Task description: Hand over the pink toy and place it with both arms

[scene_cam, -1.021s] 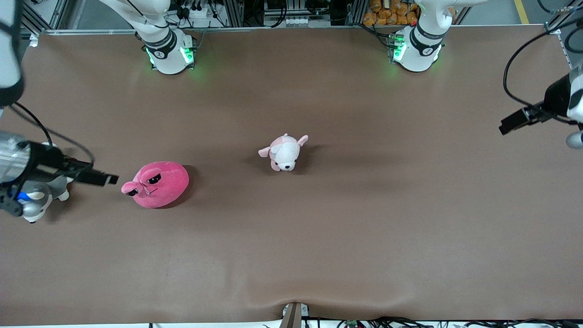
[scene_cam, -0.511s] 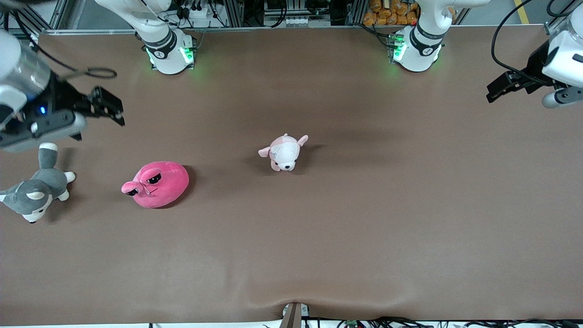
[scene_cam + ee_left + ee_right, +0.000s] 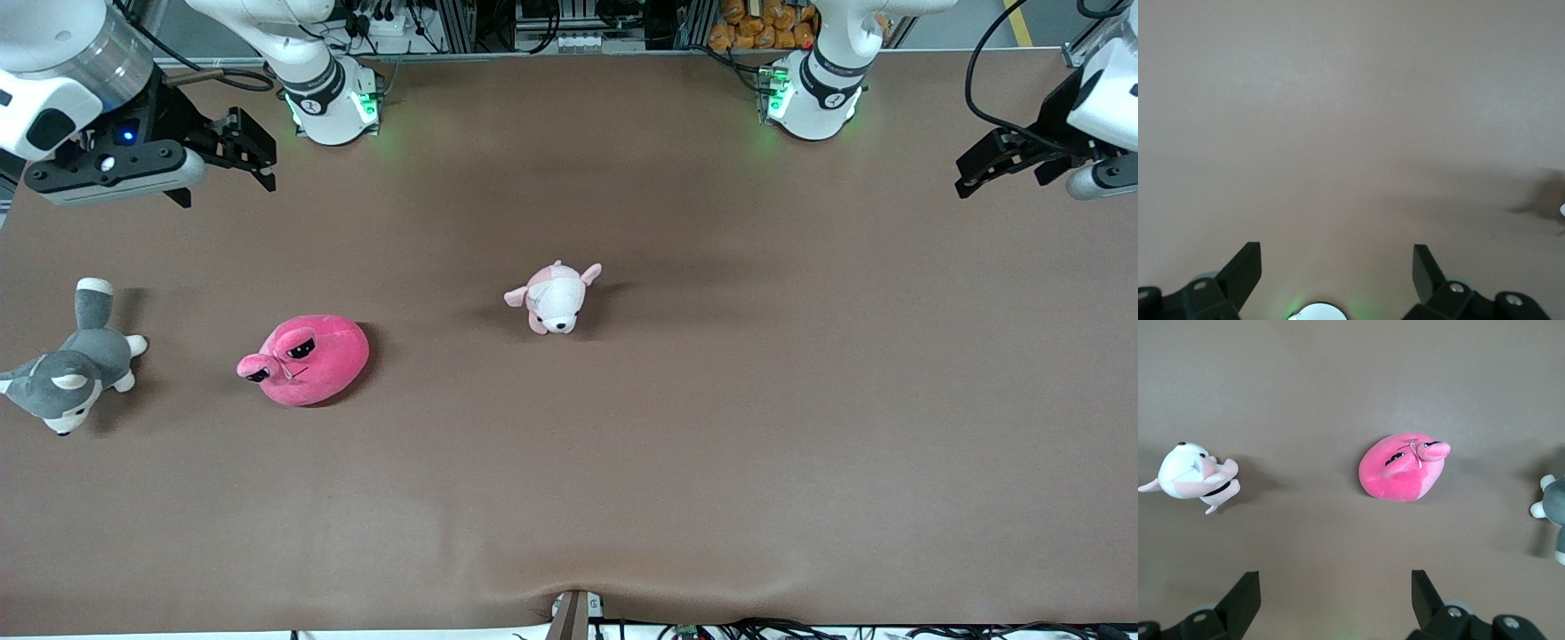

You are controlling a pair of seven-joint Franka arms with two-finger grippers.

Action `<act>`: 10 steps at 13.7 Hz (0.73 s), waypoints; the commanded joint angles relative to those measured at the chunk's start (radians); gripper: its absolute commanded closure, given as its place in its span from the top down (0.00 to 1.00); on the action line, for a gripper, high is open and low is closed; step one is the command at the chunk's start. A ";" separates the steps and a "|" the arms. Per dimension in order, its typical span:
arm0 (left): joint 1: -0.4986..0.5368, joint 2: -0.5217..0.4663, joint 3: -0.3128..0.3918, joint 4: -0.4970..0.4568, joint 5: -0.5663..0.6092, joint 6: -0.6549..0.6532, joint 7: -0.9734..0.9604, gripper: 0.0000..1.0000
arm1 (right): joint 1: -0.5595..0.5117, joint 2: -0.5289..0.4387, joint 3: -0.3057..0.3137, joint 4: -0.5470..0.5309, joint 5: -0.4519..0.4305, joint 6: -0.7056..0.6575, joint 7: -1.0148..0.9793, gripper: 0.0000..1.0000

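1. Honestly this scene reads two ways: the pink toy [image 3: 306, 359] sits on the bench [image 3: 676, 427] either waiting to be picked up, or already set down after the pass. Both arms are up and off it, so I wouldn't call a stage.
2. Right gripper [image 3: 253, 153] hangs over the corner of the bench by its own base, jaws wide with nothing in them. In its wrist view the fingers [image 3: 1243, 599] stand well apart, with the toy lying on the bench out ahead of them.
3. Left gripper [image 3: 987, 171] hangs over the bench edge at the left arm's end, jaws wide too, only bare bench under them in its wrist view.
4. If a grab is due, I'd squeeze across the round body, not the snout. It's squashy plush, so go deep or it'll slip.
5. The toy: hot pink rounded blob, sleepy black eyes, stubby snout aimed at the right arm's end. It lies between the grey husky plush [image 3: 67, 380] and the pale pink-and-white puppy plush [image 3: 556, 299], apart from both.
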 commanded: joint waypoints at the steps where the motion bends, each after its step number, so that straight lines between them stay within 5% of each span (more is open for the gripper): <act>1: -0.002 0.055 0.007 0.095 0.006 -0.058 0.023 1.00 | -0.028 -0.003 0.004 0.012 0.007 0.007 -0.058 1.00; 10: -0.010 0.086 0.006 0.152 -0.002 -0.131 -0.006 1.00 | -0.029 0.015 -0.040 0.044 -0.025 0.016 -0.066 1.00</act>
